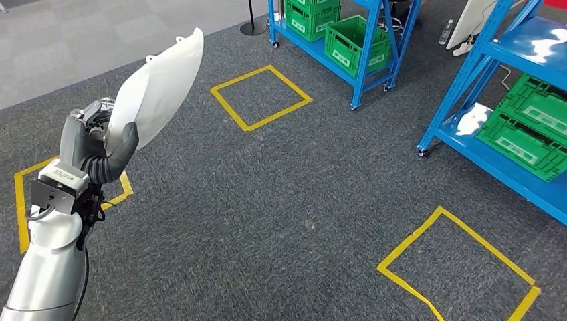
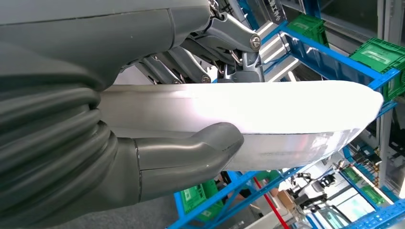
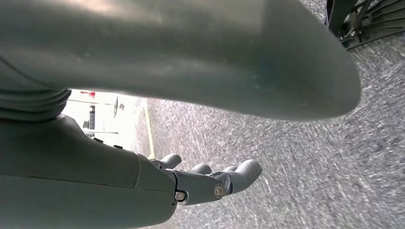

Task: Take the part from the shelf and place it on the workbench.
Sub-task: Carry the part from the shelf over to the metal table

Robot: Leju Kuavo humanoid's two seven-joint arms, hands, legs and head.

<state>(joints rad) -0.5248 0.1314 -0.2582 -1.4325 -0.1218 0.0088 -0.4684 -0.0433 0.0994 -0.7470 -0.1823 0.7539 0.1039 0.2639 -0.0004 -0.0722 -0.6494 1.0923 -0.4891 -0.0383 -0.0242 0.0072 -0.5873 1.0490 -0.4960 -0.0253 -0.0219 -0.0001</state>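
— Part first: where do we see it?
— At far left, white and curved, raised above the grey carpet, pinched by our left hand with the thumb across it.
— Further right?
— Blue shelves with green crates.
— Right hand?
— Holding nothing, fingers apart, above the carpet.

The left hand holds the part at the left; shelves with crates stand behind, at the right.
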